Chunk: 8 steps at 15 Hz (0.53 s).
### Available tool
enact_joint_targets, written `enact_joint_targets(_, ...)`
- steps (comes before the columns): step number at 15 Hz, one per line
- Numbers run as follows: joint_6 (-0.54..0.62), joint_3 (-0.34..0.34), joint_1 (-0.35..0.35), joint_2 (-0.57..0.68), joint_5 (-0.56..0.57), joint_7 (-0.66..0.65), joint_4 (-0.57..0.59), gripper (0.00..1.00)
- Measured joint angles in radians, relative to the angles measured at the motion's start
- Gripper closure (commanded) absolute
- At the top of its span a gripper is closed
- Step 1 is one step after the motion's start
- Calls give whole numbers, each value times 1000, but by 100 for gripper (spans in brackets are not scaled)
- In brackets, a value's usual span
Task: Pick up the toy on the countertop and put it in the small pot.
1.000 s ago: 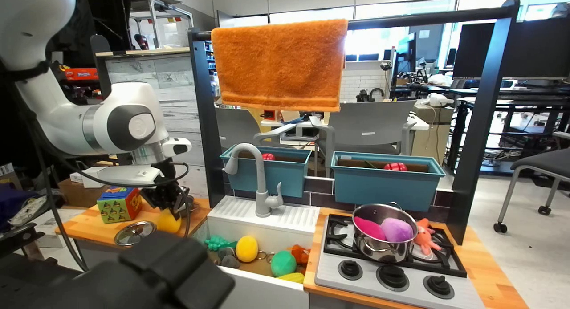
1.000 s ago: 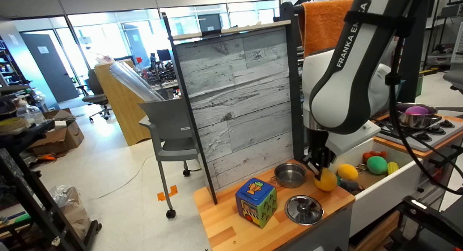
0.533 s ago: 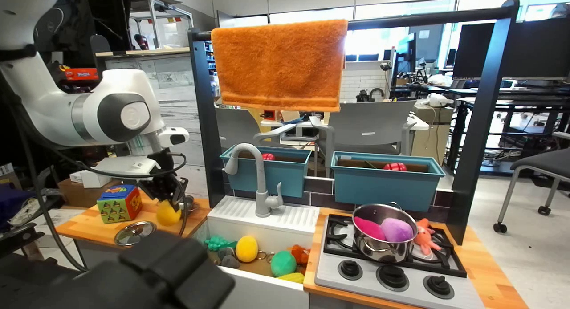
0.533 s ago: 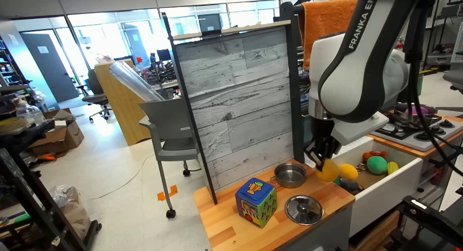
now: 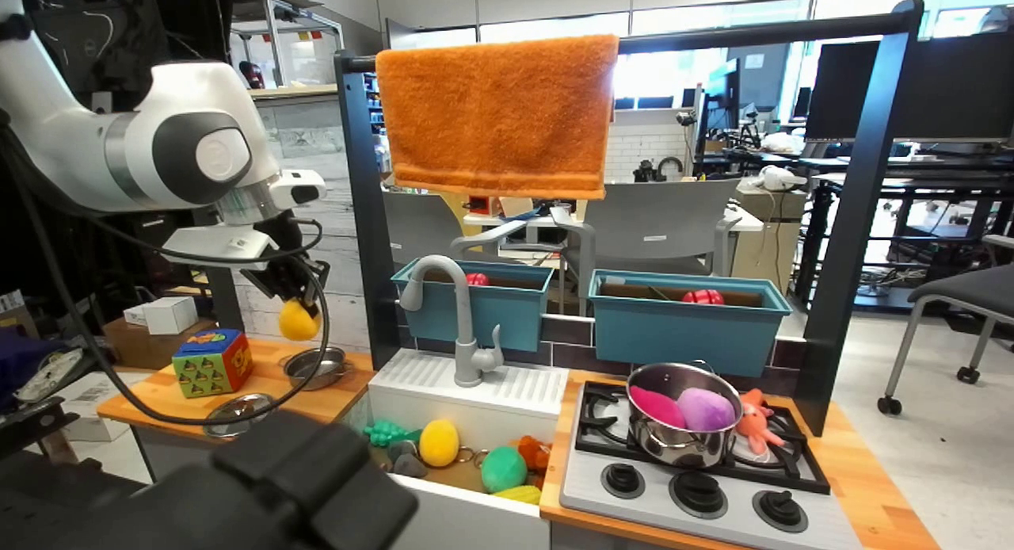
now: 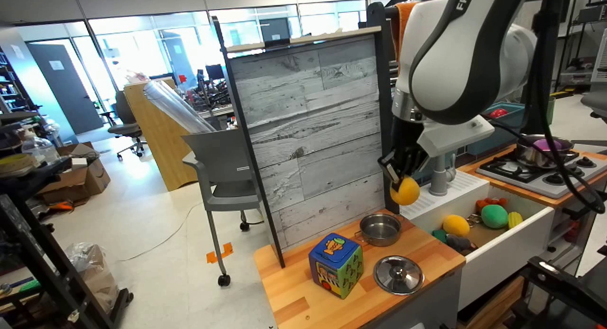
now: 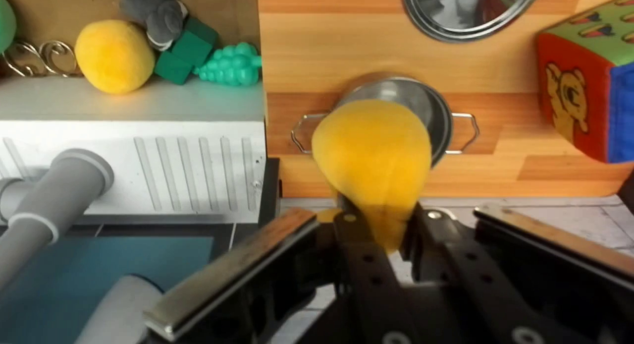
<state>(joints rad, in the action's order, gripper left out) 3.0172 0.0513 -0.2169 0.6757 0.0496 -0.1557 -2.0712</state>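
The toy, a yellow-orange rounded plush, hangs in the air, pinched at its narrow end by my gripper. It also shows in an exterior view. In the wrist view the toy sits between both fingers of my gripper. The small pot is shallow, silvery-grey and uncovered, standing on the wooden countertop. The toy is well above the countertop. In the wrist view the toy covers the lower left of the small pot, whose two wire handles show.
A metal lid and a multicoloured cube are on the countertop near the pot. A grey wood-look panel rises behind it. The sink holds a yellow ball and other toys. A grey faucet stands behind the sink.
My gripper has lifted the toy from the countertop area up into the air and towards the back panel. The small pot has come into fuller view in an exterior view.
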Motion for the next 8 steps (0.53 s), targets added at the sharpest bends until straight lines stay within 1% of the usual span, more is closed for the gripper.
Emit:
enact_joint_targets(4, -3, -2, -32, -21, 0, -13, 31, 95)
enact_joint_targets(8, -51, 11, -77, -12, 0, -45, 78, 95)
